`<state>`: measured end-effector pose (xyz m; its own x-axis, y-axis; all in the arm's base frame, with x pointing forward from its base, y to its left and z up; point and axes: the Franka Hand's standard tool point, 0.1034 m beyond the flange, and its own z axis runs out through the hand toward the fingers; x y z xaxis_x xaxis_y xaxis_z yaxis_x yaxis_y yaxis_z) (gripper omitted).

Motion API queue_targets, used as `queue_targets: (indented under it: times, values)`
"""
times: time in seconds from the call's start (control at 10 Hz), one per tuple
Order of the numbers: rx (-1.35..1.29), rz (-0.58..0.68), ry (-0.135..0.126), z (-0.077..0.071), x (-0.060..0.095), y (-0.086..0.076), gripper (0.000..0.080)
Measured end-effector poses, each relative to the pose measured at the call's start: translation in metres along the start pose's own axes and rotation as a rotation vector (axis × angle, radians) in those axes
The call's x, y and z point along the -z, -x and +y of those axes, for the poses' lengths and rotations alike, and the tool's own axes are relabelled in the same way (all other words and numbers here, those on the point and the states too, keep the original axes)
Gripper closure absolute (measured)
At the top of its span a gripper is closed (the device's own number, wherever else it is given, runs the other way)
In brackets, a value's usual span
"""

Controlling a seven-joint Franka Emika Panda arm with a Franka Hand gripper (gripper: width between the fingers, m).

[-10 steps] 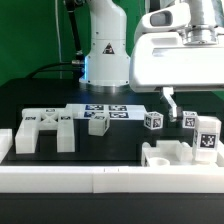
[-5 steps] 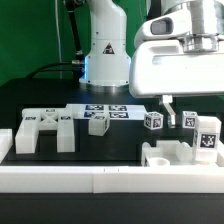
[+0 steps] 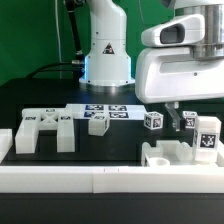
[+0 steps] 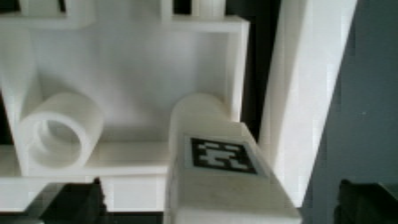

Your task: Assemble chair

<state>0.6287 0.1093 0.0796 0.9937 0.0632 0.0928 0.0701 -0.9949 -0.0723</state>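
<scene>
My gripper [image 3: 181, 118] hangs at the exterior view's right, just above and behind a tall white leg block [image 3: 207, 136] with a tag. In the wrist view the gripper [image 4: 214, 205] is open. Its dark fingers stand apart on either side of the tagged leg block [image 4: 222, 150] and do not touch it. Behind the block lies a white notched frame part [image 4: 125, 60] with a short round peg [image 4: 63, 130]. That part also shows low in the exterior view [image 3: 165, 154]. Another notched frame [image 3: 45, 128] lies at the left.
A small tagged block [image 3: 98, 123] and a tagged cube [image 3: 152, 121] sit mid-table. The marker board [image 3: 100, 108] lies behind them. A long white border rail [image 3: 90, 178] runs along the front, and another rail [image 4: 302, 80] runs beside the frame part. The robot base [image 3: 105, 55] stands at the back.
The gripper has moved a little lower, toward the tall leg block. The parts have not moved.
</scene>
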Motion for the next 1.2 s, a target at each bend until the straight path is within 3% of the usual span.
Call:
queue_targets:
  times: [0.2,0.4,0.9,1.2]
  values:
    - [0.001,0.006,0.002,0.0005,-0.0011,-0.0003,0.0163]
    - [0.0,0.006,0.002,0.0008,-0.0012,-0.0003,0.0515]
    - [-0.057,0.006,0.0,0.0006,-0.0012,-0.0003,0.0511]
    - [-0.366,0.004,-0.003,-0.0004,-0.0017,0.0007,0.0511]
